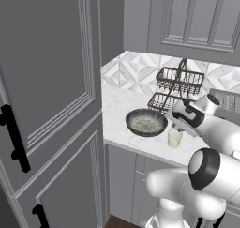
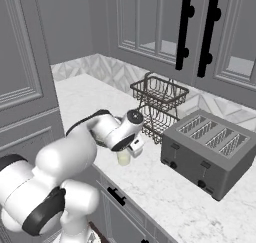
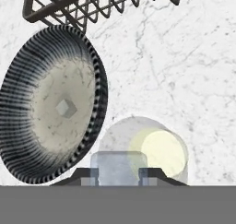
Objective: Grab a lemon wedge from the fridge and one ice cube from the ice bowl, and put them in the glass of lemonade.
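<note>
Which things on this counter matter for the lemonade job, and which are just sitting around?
Part of the job:
- ice bowl
- glass of lemonade
- ice cube held in the gripper
- another ice cube in the bowl

Just lying about:
- wire baskets
- toaster
- cabinets

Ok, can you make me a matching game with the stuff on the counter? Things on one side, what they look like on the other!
Things:
1. ice bowl
2. glass of lemonade
3. toaster
4. wire baskets
5. ice cube

Descriptions:
A. grey box with slots on top
B. black, stacked in two tiers
C. clear, with pale yellow liquid
D. round, dark and ribbed
E. pale block held between the gripper's fingertips

Pairs: 1-D, 2-C, 3-A, 4-B, 5-E
</note>
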Controlling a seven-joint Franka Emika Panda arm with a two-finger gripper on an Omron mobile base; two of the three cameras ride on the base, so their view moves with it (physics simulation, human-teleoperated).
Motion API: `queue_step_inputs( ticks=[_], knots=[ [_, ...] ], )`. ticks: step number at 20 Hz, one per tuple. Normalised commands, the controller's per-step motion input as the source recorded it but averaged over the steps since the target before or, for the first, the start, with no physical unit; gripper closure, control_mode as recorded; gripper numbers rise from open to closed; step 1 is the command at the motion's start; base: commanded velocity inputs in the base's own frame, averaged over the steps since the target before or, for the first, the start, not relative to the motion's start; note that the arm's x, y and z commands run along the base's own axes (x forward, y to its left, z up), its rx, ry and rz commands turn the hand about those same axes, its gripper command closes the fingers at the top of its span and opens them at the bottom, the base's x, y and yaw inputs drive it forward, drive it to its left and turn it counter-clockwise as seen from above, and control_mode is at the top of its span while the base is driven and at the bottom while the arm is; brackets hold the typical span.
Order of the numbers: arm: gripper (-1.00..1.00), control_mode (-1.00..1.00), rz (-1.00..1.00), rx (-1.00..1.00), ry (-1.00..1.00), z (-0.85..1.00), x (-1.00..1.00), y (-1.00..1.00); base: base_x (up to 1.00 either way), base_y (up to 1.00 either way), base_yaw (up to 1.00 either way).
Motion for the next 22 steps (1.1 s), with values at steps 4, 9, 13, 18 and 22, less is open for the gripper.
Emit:
queue_step_inputs(
  ticks=[4, 9, 13, 18, 22],
  knots=[
    [1.00, -1.00, -0.01, 0.00, 0.00, -0.22, 0.22, -0.10, 0.00, 0.00, 0.00],
    [1.00, -1.00, 0.00, 0.01, 0.00, -0.21, 0.18, -0.16, 0.00, 0.00, 0.00],
    [1.00, -1.00, 0.00, 0.01, 0.00, -0.17, 0.15, -0.14, 0.00, 0.00, 0.00],
    [-1.00, -1.00, 0.00, 0.00, -0.03, -0.05, 0.04, -0.01, 0.00, 0.00, 0.00],
    [-1.00, -1.00, 0.00, 0.00, -0.06, 0.00, -0.04, 0.00, 0.00, 0.00, 0.00]
  ],
)
